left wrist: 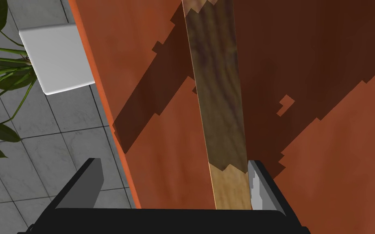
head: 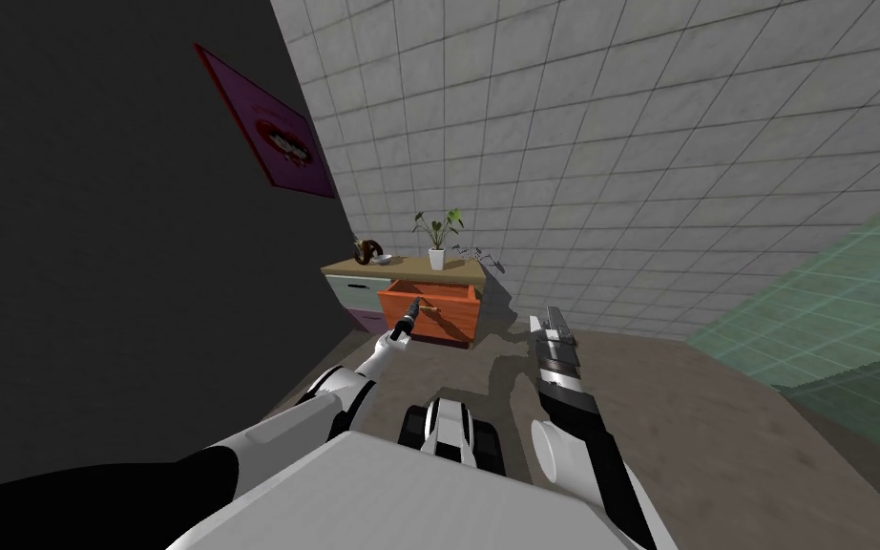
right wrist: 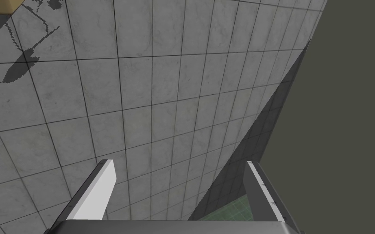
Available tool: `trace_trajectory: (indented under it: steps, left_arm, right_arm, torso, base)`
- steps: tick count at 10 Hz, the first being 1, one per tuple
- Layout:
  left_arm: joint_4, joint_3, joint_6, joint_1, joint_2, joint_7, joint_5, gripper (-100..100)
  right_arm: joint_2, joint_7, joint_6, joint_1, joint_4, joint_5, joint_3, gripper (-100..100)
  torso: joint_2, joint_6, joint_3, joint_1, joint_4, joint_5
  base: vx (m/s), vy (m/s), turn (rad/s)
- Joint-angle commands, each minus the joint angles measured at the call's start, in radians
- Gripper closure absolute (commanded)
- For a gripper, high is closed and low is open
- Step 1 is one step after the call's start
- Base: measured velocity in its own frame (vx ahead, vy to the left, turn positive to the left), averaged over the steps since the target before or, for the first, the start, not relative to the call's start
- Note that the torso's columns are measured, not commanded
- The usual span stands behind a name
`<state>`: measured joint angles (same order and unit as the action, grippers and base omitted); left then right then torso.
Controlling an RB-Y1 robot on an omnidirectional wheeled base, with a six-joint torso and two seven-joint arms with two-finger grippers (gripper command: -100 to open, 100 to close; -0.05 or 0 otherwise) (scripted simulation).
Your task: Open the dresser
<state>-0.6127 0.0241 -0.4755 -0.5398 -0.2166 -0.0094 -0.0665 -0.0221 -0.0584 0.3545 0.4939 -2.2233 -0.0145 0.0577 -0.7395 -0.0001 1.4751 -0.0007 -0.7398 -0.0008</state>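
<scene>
My left claw (left wrist: 174, 162) stands open, the handle (left wrist: 219, 101) touching one finger (left wrist: 258, 183) only; any pull on the orange drawer (left wrist: 150, 81) could slip off.

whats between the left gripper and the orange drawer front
The wooden handle, inside the open left gripper, close to one finger, in the left wrist view.

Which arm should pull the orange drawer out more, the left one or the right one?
Left. Its open jaws stand either side of the brown wooden bar handle on the orange drawer front, ready to close and pull. The right arm points past it, jaws open on nothing.
</scene>
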Motion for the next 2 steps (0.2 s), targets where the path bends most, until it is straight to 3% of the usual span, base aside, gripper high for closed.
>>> trace_trajectory:
  steps: [1,2]
  left_arm:
    - [0.001,0.000,0.001,0.001,0.000,0.000,0.000,0]
    - [0.001,0.000,0.001,0.001,0.000,0.000,0.000,0]
  right_arm:
    - [0.000,0.000,0.000,0.000,0.000,0.000,0.000,0]
    - [0.000,0.000,0.000,0.000,0.000,0.000,0.000,0]
  torso:
    - [0.000,0.000,0.000,0.000,0.001,0.000]
    - [0.001,0.000,0.000,0.000,0.001,0.000]
  base:
    - [0.000,0.000,0.000]
    - [0.000,0.000,0.000]
